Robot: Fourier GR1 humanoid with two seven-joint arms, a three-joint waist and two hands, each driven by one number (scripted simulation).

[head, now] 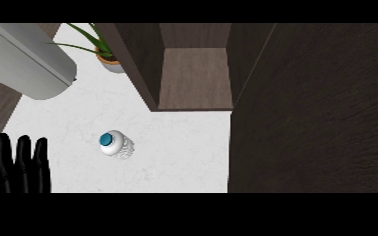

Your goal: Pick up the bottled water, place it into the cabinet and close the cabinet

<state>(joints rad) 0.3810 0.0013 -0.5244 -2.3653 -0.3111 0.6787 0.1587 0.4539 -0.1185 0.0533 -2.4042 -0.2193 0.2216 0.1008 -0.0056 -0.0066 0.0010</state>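
The bottled water (116, 144) stands upright on the white counter, seen from above as a clear ribbed body with a blue cap. The dark wooden cabinet (194, 77) sits beyond it with its inside shelf showing. Its door (303, 115) hangs open and fills the right side of the view. My left hand (23, 164) shows at the lower left edge, fingers straight and pointing up, a short way left of the bottle and not touching it. My right hand is out of the picture.
A grey cylindrical appliance (33, 62) lies at the upper left. A potted plant (103, 50) stands beside the cabinet's left wall. White counter (177, 150) spreads between the bottle and the open door.
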